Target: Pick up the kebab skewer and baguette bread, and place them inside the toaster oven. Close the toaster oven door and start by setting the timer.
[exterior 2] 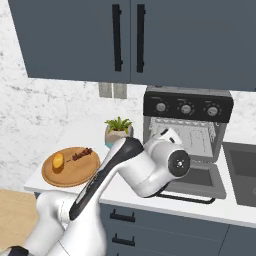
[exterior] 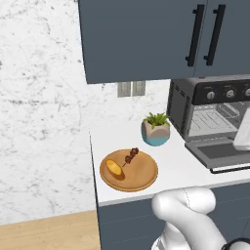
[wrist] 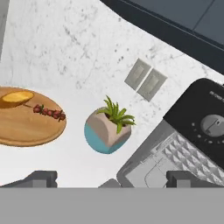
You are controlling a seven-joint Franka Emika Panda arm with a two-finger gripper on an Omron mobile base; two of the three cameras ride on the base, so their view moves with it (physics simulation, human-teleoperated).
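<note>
The kebab skewer (exterior: 131,156) (exterior 2: 81,154) (wrist: 49,112) and the golden baguette bread (exterior: 115,168) (exterior 2: 58,160) (wrist: 15,97) lie side by side on a round wooden board (exterior: 139,178) (wrist: 26,129). To their right stands the toaster oven (exterior: 183,105) (exterior 2: 187,107) (wrist: 194,113). Its door (exterior: 219,154) (exterior 2: 200,182) is folded down flat, baring the wire rack (wrist: 173,151). My gripper (wrist: 114,178) (exterior 2: 167,134) hovers in front of the oven mouth, well right of the board. It is open, its fingertips (wrist: 41,177) wide apart with nothing between them.
A small potted plant (exterior: 156,129) (exterior 2: 118,130) (wrist: 109,127) stands between the board and the oven. Blue-grey wall cabinets (exterior: 146,39) hang overhead. Wall outlets (wrist: 145,80) sit behind the plant. A sink (exterior 2: 242,172) lies right of the oven. The counter (exterior: 95,146) ends just left of the board.
</note>
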